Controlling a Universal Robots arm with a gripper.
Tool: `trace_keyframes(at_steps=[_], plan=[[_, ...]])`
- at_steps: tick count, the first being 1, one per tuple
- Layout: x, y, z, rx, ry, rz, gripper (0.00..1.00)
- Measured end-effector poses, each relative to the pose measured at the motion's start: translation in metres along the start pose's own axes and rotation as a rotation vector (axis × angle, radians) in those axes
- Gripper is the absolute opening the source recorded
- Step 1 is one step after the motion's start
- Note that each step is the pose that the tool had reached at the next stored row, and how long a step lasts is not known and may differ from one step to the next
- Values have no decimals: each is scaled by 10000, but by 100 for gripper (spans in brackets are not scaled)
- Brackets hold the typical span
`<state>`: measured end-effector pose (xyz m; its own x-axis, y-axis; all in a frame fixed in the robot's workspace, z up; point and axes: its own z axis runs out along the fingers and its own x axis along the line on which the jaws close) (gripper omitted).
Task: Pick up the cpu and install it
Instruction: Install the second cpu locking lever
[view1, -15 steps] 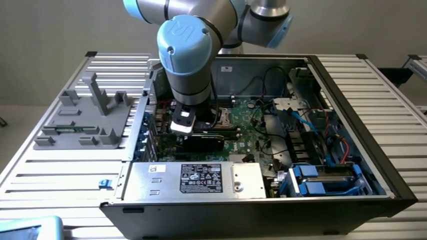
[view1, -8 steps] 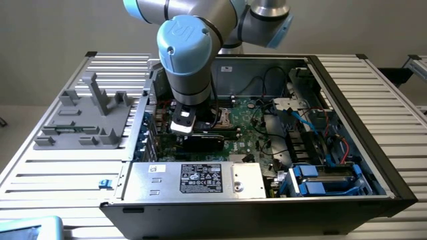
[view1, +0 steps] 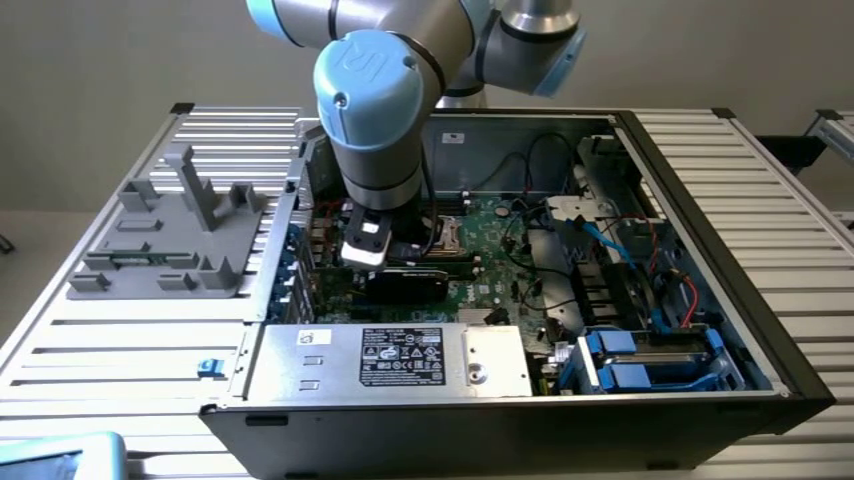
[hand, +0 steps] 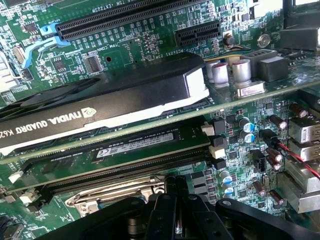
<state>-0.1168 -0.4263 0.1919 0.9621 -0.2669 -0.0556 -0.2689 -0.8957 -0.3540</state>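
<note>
hand (hand: 167, 200) pressed together over socket (hand: 112, 195) | graphics card (hand: 100, 107), memory stick (hand: 135, 145) alongside

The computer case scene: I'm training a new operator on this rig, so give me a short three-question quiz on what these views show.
1. True or false: the gripper is down inside the open computer case, over the motherboard.
2. Which side of the case does the grey plastic fixture stand on in the exterior view? A) left B) right C) inside the case
3. Fill in: in the wrist view, the long black card just beyond the gripper is a ____ card.

Key: 1 true; 2 A; 3 graphics (its label reads NVIDIA Quadro).
</note>
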Motion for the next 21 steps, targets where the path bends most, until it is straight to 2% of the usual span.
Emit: trace_keyframes(at_steps=[21], plan=[[-15, -5, 11, 17, 62, -25, 11]])
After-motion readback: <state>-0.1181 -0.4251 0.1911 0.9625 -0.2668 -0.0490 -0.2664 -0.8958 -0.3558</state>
